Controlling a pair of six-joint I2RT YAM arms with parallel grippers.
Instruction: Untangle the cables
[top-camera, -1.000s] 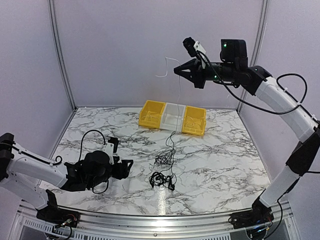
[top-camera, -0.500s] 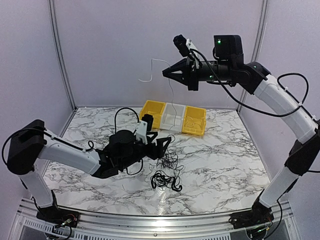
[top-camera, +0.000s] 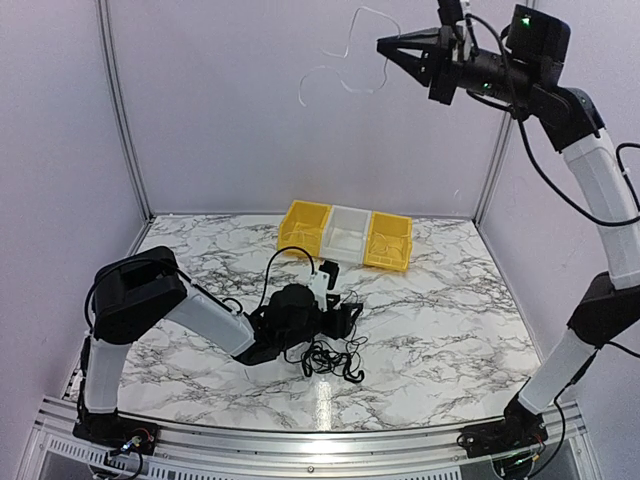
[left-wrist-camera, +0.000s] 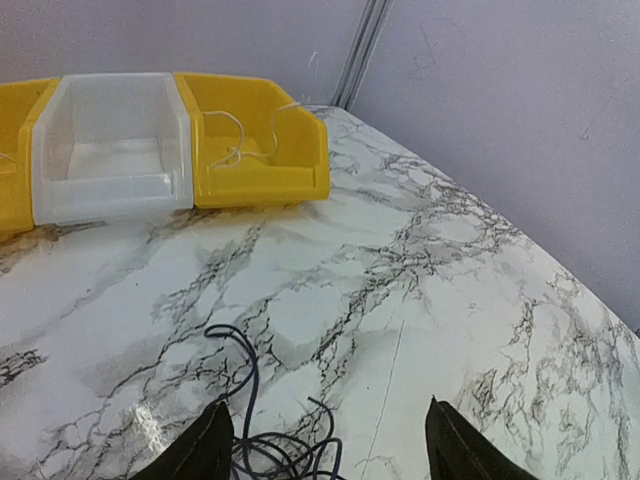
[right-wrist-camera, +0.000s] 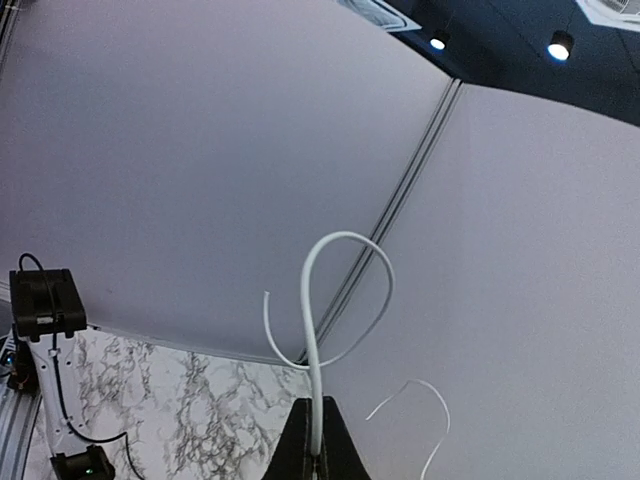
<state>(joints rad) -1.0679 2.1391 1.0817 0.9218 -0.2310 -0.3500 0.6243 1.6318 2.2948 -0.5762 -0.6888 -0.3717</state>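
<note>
A thin whitish cable (right-wrist-camera: 311, 320), curled in loose loops, is pinched high just right of centre by the right gripper (right-wrist-camera: 318, 445). The black cables (top-camera: 325, 358), loosely tangled on the marble table (top-camera: 450, 310) near centre, are straddled by the spread left gripper (left-wrist-camera: 328, 447).

I count two yellow bins (top-camera: 304, 228) beside one white bin (top-camera: 348, 232), one white cable (right-wrist-camera: 312, 350) above it, one black pile (top-camera: 325, 358) before it.

Cables (top-camera: 328, 360) on table (top-camera: 450, 320), before bins (top-camera: 346, 236)
</note>
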